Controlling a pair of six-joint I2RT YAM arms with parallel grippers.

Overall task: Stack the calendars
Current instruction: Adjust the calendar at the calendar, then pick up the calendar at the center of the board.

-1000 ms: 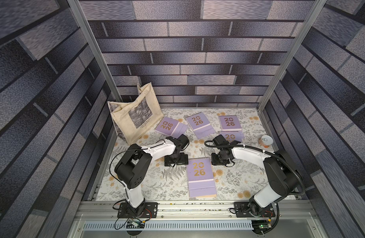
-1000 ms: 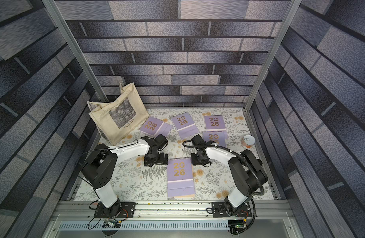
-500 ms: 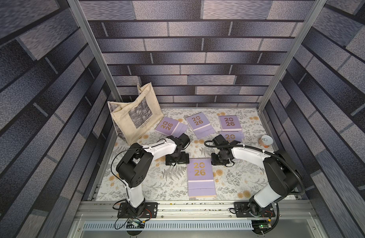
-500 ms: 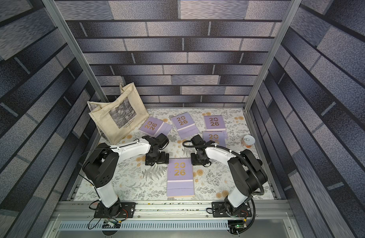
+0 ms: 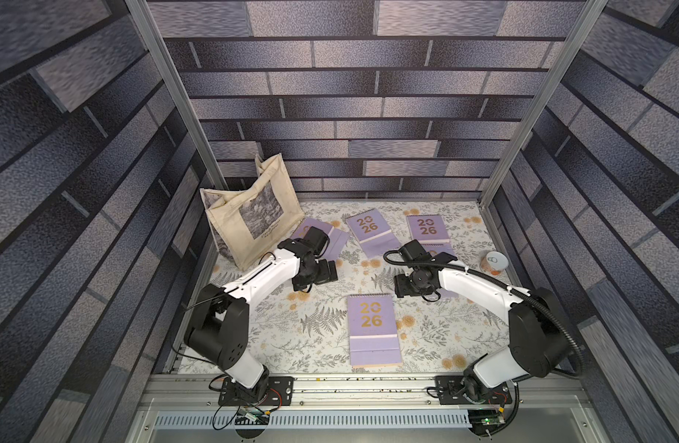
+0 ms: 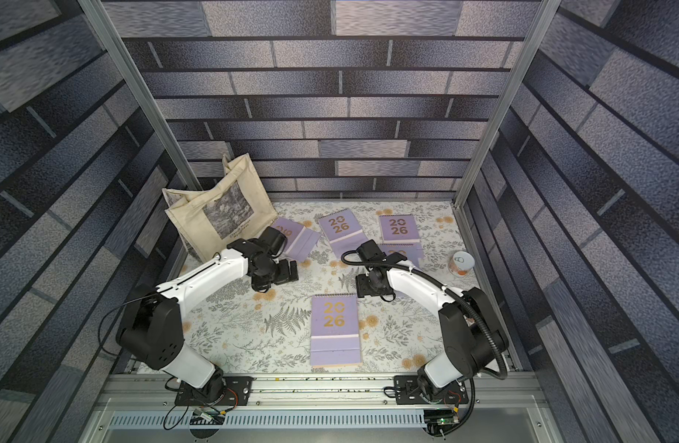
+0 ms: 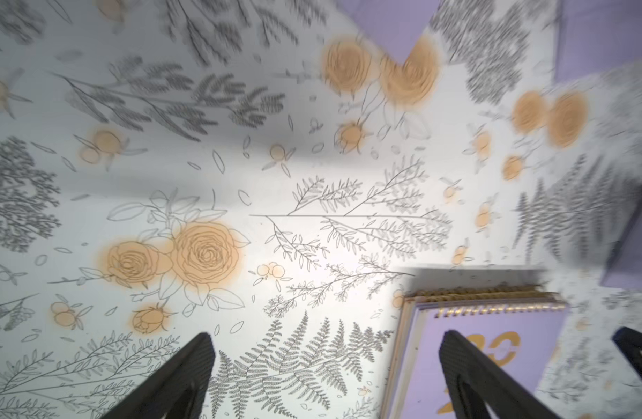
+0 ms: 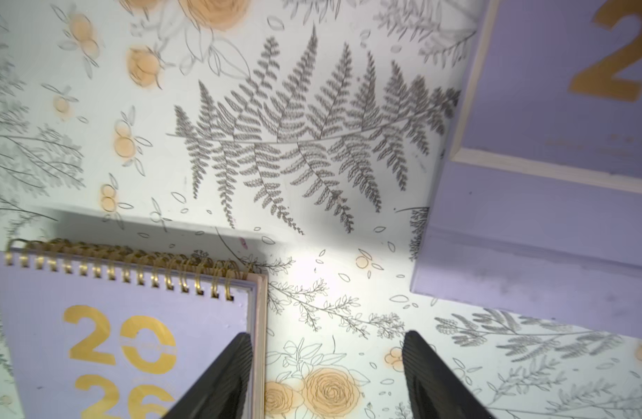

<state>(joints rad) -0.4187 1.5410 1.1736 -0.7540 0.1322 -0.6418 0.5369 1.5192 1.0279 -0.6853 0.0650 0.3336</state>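
Observation:
Several lilac calendars with gold "2026" covers lie on the floral table. At front centre one calendar [image 5: 373, 330] [image 6: 335, 329] tops a small pile with a peach edge beneath; the same pile shows in the wrist views [image 7: 500, 348] [image 8: 113, 326]. Flat at the back lie two more calendars [image 5: 368, 229] [image 5: 427, 230], and my arms partly cover others [image 5: 336, 243] [image 5: 441, 249]. My left gripper [image 5: 322, 271] [image 7: 326, 335] hovers wide open by the pile's far left corner, one finger [image 7: 468, 366] over the cover. My right gripper [image 5: 404, 285] [image 8: 326, 335] stands open at the far right corner, holding nothing.
A beige tote bag [image 5: 249, 214] leans at the back left, close to the left arm. A white cup [image 5: 493, 262] stands by the right wall. Another lilac calendar [image 8: 551, 152] lies just beyond the right gripper. Metal posts and walls enclose the table [image 5: 318, 318].
The right gripper's jaws have spread apart beside the front pile. The left gripper has drawn back slightly, still open. The calendars have not visibly moved.

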